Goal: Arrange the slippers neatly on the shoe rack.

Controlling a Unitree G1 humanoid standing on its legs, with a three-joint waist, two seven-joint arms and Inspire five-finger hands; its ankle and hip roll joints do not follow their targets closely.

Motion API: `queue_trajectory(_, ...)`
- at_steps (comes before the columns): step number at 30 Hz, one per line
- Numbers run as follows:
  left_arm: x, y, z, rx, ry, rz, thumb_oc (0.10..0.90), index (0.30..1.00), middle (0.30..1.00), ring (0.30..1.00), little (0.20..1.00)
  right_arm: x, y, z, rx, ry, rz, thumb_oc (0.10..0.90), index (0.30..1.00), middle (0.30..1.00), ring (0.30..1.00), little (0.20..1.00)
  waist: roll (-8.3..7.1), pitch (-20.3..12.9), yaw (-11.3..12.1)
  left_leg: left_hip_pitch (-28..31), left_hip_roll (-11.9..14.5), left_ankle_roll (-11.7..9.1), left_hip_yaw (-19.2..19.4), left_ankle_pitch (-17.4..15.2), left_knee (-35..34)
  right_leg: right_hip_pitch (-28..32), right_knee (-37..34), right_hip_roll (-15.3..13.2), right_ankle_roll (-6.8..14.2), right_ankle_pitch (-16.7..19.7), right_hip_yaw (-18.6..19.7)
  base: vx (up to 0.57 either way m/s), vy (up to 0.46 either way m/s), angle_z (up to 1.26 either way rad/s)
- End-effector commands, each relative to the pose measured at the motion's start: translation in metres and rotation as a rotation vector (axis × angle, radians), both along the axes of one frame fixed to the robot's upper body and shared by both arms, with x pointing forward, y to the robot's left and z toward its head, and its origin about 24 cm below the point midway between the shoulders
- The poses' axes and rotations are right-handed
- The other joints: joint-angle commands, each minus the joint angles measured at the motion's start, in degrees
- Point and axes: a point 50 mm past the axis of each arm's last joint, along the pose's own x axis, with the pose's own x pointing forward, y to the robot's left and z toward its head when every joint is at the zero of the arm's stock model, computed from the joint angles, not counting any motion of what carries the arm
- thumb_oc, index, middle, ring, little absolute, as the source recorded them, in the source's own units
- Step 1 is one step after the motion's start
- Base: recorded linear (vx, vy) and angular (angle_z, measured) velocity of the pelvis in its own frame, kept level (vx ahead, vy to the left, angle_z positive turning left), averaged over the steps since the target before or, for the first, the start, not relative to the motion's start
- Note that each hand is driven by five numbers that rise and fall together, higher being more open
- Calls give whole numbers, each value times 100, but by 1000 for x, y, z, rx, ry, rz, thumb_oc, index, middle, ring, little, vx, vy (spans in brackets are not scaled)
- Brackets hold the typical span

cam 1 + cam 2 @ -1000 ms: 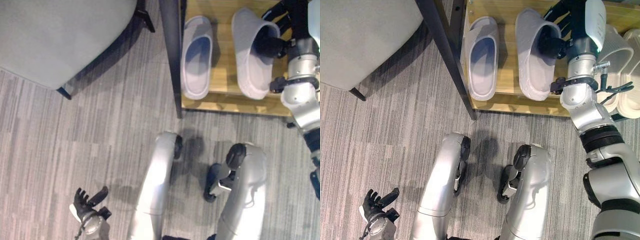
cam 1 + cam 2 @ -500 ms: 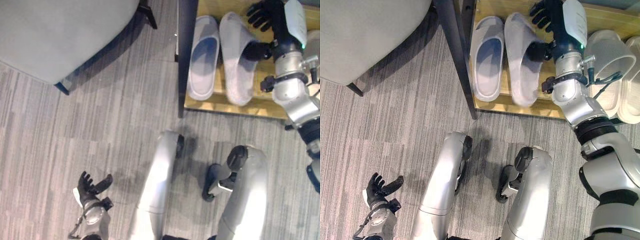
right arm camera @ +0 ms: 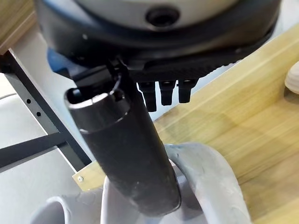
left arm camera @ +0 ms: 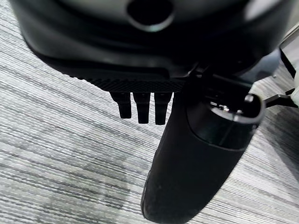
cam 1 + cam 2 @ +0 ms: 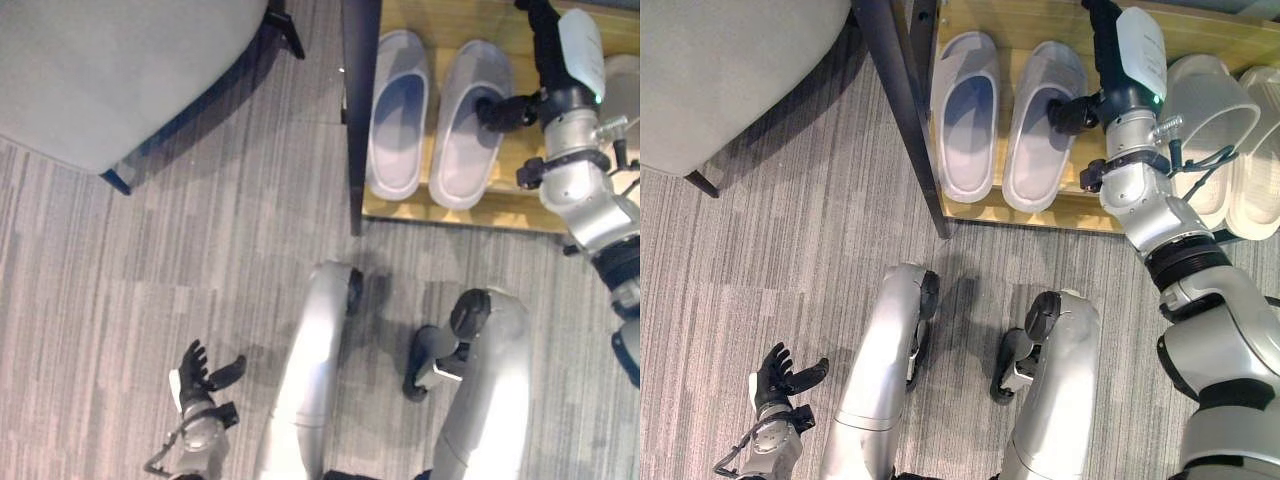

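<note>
Two grey slippers [image 5: 1005,118] on rack [image 5: 1080,210], right hand [image 5: 1095,60] fingers beyond, thumb touching one

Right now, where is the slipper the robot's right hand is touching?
That pale grey slipper lies on the wooden shoe rack, side by side with its matching slipper on its left, with the right hand at its right edge and cream slippers beyond.

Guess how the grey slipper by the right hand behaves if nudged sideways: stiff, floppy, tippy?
The right grey slipper looks like thick moulded foam, so probably light and fairly stiff. It lies flat on the wooden shelf, so it should slide rather than tip. The right hand has its thumb on its upper.
</note>
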Motion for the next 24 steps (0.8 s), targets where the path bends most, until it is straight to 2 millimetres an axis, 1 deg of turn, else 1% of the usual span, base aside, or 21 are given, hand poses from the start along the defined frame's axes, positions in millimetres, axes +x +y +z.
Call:
queue_trajectory(1,-25,6,-9,51,77,-49,800,900,900,900,900,-28,20,72,124,-255,249,800,900,900,900,900,8,-128,273,51,282,170,-544,-651,245,334,124,-111,-462,-434,154,0,0,0)
queue_trajectory(3,-30,5,-15,40,113,-43,800,900,900,900,900,-28,17,70,126,-253,238,800,900,900,900,900,-11,-128,262,51,283,165,-554,-650,239,334,130,-115,-461,-440,160,0,0,0)
queue_trajectory(5,-30,1,-18,34,124,-51,800,900,900,900,900,-30,19,70,145,-264,267,800,900,900,900,900,-15,-128,252,51,282,161,-564,-649,229,334,134,-118,-465,-443,169,0,0,0)
queue_trajectory(6,-25,0,-18,22,127,-52,800,900,900,900,900,-32,33,65,153,-265,340,800,900,900,900,900,-35,-128,209,51,295,163,-572,-649,222,334,125,-126,-474,-450,159,-35,3,-2)
queue_trajectory(7,-23,2,-16,41,123,-74,800,900,900,900,900,-33,28,68,151,-272,322,800,900,900,900,900,-45,-128,191,51,287,167,-570,-649,235,334,136,-135,-481,-468,156,0,0,0)
queue_trajectory(8,-23,2,-16,42,122,-75,800,900,900,900,900,-33,28,68,151,-272,321,800,900,900,900,900,-43,-128,194,51,286,167,-572,-649,235,334,136,-135,-482,-468,154,-31,8,-1)
queue_trajectory(9,-27,7,-15,53,126,-63,800,900,900,900,900,-34,19,64,183,-259,317,800,900,900,900,900,-25,-128,200,51,283,166,-564,-649,248,334,153,-135,-476,-463,148,0,0,0)
queue_trajectory(10,-31,10,-16,56,128,-54,800,900,900,900,900,-35,16,66,175,-256,317,800,900,900,900,900,-29,-128,206,51,285,160,-571,-649,243,334,155,-131,-472,-470,151,-43,-11,-1)
queue_trajectory(11,-36,9,-19,39,141,-57,800,900,900,900,900,-38,11,65,151,-245,313,800,900,900,900,900,-33,-128,214,51,283,156,-587,-649,246,334,158,-128,-473,-475,147,0,0,0)
queue_trajectory(13,-36,9,-18,40,141,-60,800,900,900,900,900,-40,10,64,118,-241,309,800,900,900,900,900,-43,-128,208,51,284,152,-591,-649,240,334,156,-124,-474,-476,147,0,0,0)
queue_trajectory(15,-32,10,-14,68,124,-80,800,900,900,900,900,-45,8,65,36,-268,268,800,900,900,900,900,-51,-128,186,51,289,149,-604,-648,233,334,140,-127,-474,-477,148,-16,3,0)
queue_trajectory(16,-28,8,-10,93,102,-103,800,900,900,900,900,-55,8,65,-38,-313,258,800,900,900,900,900,-59,-128,144,51,277,150,-607,-648,221,334,122,-131,-470,-478,145,0,0,0)
queue_trajectory(17,-28,9,-10,96,103,-104,800,900,900,900,900,-56,7,64,-37,-314,255,800,900,900,900,900,-64,-128,157,51,276,150,-607,-648,223,334,124,-132,-470,-477,146,0,0,0)
queue_trajectory(18,-25,8,-7,111,89,-120,800,900,900,900,900,-61,5,63,-32,-341,253,800,900,900,900,900,-74,-128,149,51,266,152,-612,-649,232,334,122,-125,-466,-474,147,0,0,0)
queue_trajectory(19,-17,7,-2,139,63,-159,800,900,900,900,900,-61,-1,60,-13,-365,212,800,900,900,900,900,-65,-128,135,51,246,152,-608,-648,236,334,101,-112,-454,-457,141,0,0,0)
queue_trajectory(20,-14,6,0,147,61,-172,800,900,900,900,900,-60,-3,59,-13,-367,197,800,900,900,900,900,-64,-128,144,51,242,154,-614,-649,233,334,94,-109,-451,-450,131,0,0,0)
queue_trajectory(22,-13,6,0,157,60,-178,800,900,900,900,900,-60,-4,60,-10,-374,184,800,900,900,900,900,-56,-128,152,51,240,156,-619,-649,232,334,86,-102,-453,-446,118,0,0,0)
queue_trajectory(24,-12,4,0,158,66,-187,800,900,900,900,900,-60,-3,59,49,-382,222,800,900,900,900,900,-51,-128,146,51,246,154,-617,-648,237,334,86,-96,-443,-437,100,0,0,0)
